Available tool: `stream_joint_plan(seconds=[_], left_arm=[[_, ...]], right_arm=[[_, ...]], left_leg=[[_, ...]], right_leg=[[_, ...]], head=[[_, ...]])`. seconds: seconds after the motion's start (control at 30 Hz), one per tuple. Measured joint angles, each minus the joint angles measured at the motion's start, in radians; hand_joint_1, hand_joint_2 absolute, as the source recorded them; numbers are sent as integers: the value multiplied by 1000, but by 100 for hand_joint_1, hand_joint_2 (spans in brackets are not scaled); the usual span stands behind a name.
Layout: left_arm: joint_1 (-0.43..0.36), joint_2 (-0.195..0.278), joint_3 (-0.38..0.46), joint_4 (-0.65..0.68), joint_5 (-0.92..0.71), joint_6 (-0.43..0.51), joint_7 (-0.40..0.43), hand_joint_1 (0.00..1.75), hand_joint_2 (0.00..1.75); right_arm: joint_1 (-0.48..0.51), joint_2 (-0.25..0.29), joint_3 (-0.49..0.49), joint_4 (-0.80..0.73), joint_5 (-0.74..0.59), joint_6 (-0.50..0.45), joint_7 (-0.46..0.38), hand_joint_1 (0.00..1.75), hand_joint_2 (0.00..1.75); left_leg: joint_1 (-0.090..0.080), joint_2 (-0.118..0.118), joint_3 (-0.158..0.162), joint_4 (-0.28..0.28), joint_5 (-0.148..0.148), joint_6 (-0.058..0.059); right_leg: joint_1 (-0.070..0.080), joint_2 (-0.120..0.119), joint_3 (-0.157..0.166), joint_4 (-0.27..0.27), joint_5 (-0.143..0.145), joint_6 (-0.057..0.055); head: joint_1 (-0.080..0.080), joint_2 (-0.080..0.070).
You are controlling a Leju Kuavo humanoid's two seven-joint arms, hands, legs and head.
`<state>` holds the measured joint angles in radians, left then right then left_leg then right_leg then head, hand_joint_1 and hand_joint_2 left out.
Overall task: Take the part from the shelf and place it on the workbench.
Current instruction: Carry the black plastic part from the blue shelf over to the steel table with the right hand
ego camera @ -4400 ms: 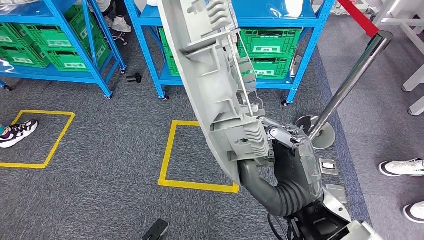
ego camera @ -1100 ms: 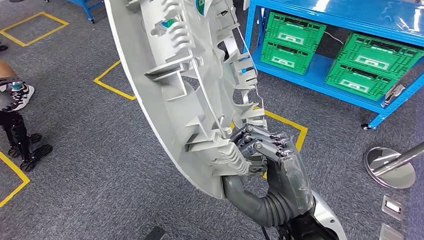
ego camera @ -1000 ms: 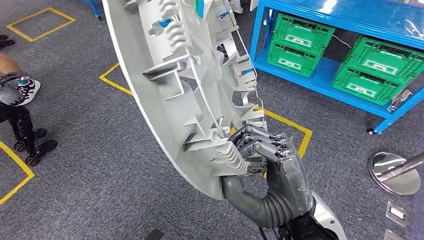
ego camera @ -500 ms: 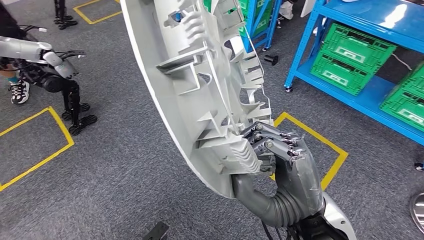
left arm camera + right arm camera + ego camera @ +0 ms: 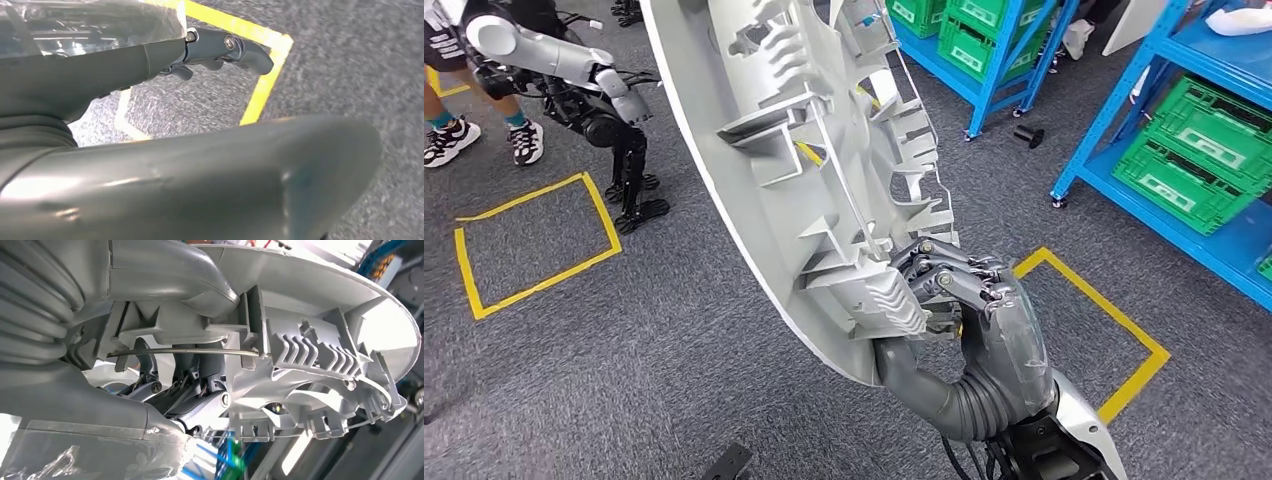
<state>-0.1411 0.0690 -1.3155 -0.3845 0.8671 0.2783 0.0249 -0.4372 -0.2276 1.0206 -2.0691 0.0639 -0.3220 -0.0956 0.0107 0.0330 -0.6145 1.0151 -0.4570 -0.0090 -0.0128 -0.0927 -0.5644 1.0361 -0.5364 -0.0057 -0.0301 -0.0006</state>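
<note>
I am holding the part (image 5: 804,170), a long curved grey plastic panel, upright in front of me with my right hand (image 5: 969,310). My fingers (image 5: 944,278) are wrapping over the ribbed inner side near its lower end, and my thumb is tucked inside the shell, against its inner side. The ribs, clips and a thin metal rod on the part's inner face are turning toward my right, and its upper end is running out past the top of my head view. In my right wrist view the part (image 5: 310,335) is sitting tight against my right hand (image 5: 165,390), the dark fingers tucking in behind the rod.

My left hand (image 5: 150,150) is hanging above the grey carpet (image 5: 350,65), holding nothing; its fingers (image 5: 225,47) are curling a little yet staying apart from the thumb, over a corner of yellow floor tape (image 5: 260,85).

Blue shelves (image 5: 1124,110) carrying green crates (image 5: 1194,160) are standing to my right. Another robot (image 5: 584,90) is standing at my far left beside a yellow taped square (image 5: 534,240), with a person's sneakers (image 5: 484,140) just beyond it. A second yellow square (image 5: 1114,330) is lying on the carpet near my right hand
</note>
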Motion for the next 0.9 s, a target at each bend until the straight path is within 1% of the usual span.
stream_joint_plan(seconds=[0.03,0.07,0.1,0.13,0.17,0.2,0.23,0.27,0.3,0.33,0.37,0.4,0.43,0.47,0.5,0.53,0.57,0.6,0.63,0.67,0.7,0.73,0.77,0.8,0.83,0.87,0.9], left_arm=[[-1,0,0,0,0,0,0,0,175],[-3,0,0,0,-1,-1,0,0,175],[-4,0,0,0,-1,-2,0,0,175],[-5,0,0,0,-2,-2,0,0,175],[-6,0,0,0,-2,-3,0,0,175],[-5,-1,0,1,-2,-3,0,0,175],[-5,-1,0,1,-2,-3,0,0,175],[-5,-1,0,1,-2,-3,0,0,175],[-5,-2,0,1,-2,-3,0,0,175],[-6,-3,0,1,-2,-3,0,0,175],[-6,-4,0,1,-2,-4,0,0,175],[-6,-4,0,1,-2,-4,0,0,175],[-5,-4,0,1,-2,-5,0,0,175],[-3,-4,0,1,-2,-6,0,0,175],[-1,-4,0,1,-2,-6,0,0,175],[-1,-3,0,1,-2,-6,0,0,175],[-2,-3,0,1,-2,-6,0,0,175],[-4,-3,0,2,-2,-6,0,0,175],[-6,-3,0,2,-2,-7,0,0,175],[-6,-3,0,2,-2,-7,0,0,175],[-5,-3,0,2,-2,-7,0,0,175],[-4,-2,0,2,-2,-7,0,0,175],[-4,-2,0,2,-3,-7,0,0,175],[-5,-3,0,2,-4,-8,0,0,175],[-7,-4,0,2,-5,-8,0,0,175],[-8,-5,0,2,-7,-9,1,0,175],[-9,-6,0,2,-9,-10,1,0,175]], right_arm=[[0,0,-1,0,1,0,0,175,175],[0,-1,-2,1,2,0,0,175,175],[0,-2,-2,3,3,-1,0,175,175],[0,-2,-2,5,4,-1,0,175,175],[1,-3,-2,7,4,-1,0,175,175],[1,-4,-2,8,4,-1,0,175,175],[1,-4,-2,9,4,-1,0,175,175],[1,-4,-2,9,4,-1,0,175,175],[1,-5,-2,10,4,-1,0,175,175],[1,-5,-2,10,4,-1,0,175,175],[0,-5,-2,10,4,-1,-1,175,175],[0,-5,-2,10,5,-1,-1,175,175],[-1,-5,-2,10,5,-1,-1,175,175],[-2,-5,-2,10,5,0,-1,175,175],[-3,-5,-2,11,5,0,-1,175,175],[-3,-5,-2,11,5,0,-1,175,175],[-3,-4,-2,12,5,0,-1,175,175],[-3,-5,-2,13,5,-1,-1,175,175],[-3,-5,-2,13,5,-1,-1,175,175],[-3,-5,-2,14,5,0,-1,175,175],[-3,-5,-2,15,5,0,-1,175,175],[-3,-5,-2,16,5,0,-1,175,175],[-3,-5,-2,16,5,0,-1,175,175],[-3,-5,-2,16,5,0,-1,175,175],[-4,-5,-2,16,5,1,-1,175,175],[-5,-4,-2,16,5,1,-1,175,175],[-6,-4,-2,16,5,2,-2,175,175]], left_leg=[[2,-11,0,-2,2,6],[2,-23,0,-2,2,11],[1,-36,0,-2,2,15],[-2,-49,0,-2,2,18],[-4,-64,0,-2,3,19],[-6,-78,1,-1,3,20],[-7,-93,1,0,3,20],[-8,-108,2,1,3,20],[-10,-121,1,2,3,18],[-10,-134,-1,3,4,15],[-8,-145,-4,3,5,11],[-5,-156,-7,3,8,5],[-1,-166,-10,1,10,-2],[0,-166,-12,2,9,-7],[-1,-151,-17,10,2,-13],[-3,-125,-29,36,-14,-18],[-3,-93,-50,82,-40,-24],[-1,-67,-78,144,-69,-31],[4,-53,-108,207,-94,-37],[9,-47,-129,251,-106,-43],[13,-44,-133,260,-99,-48],[18,-39,-116,229,-74,-53],[22,-26,-83,167,-40,-58],[21,-4,-50,104,-17,-63],[20,12,-23,53,-2,-60],[18,23,-10,26,2,-53],[15,23,-9,20,-4,-43]], right_leg=[[-2,26,-16,35,-23,2],[-4,57,-43,93,-54,1],[-4,77,-80,165,-85,0],[-2,86,-115,230,-107,-2],[-1,89,-139,269,-110,-5],[1,91,-146,270,-94,-9],[2,96,-134,233,-60,-14],[3,109,-108,167,-17,-21],[4,132,-79,100,15,-30],[4,150,-56,45,38,-35],[6,164,-43,12,48,-38],[8,166,-38,1,47,-38],[9,157,-36,-4,49,-37],[9,145,-32,-11,51,-39],[6,133,-25,-19,54,-41],[3,120,-17,-27,56,-44],[1,106,-11,-32,57,-45],[0,93,-6,-34,55,-47],[0,79,-4,-33,53,-46],[-1,66,-3,-32,50,-45],[-3,53,-2,-30,47,-42],[-6,41,0,-28,43,-37],[-8,30,2,-23,38,-31],[-8,20,4,-19,32,-24],[-6,11,5,-13,25,-16],[-3,3,5,-9,21,-9],[1,-5,6,-9,19,-4]], head=[[3,0],[8,0],[13,0],[16,0],[19,0],[20,0],[21,0],[23,0],[23,0],[22,0],[22,0],[22,0],[23,0],[23,0],[21,0],[17,0],[13,0],[9,0],[7,0],[6,0],[5,0],[3,0],[1,0],[-3,0],[-8,0],[-9,0],[-8,0]])
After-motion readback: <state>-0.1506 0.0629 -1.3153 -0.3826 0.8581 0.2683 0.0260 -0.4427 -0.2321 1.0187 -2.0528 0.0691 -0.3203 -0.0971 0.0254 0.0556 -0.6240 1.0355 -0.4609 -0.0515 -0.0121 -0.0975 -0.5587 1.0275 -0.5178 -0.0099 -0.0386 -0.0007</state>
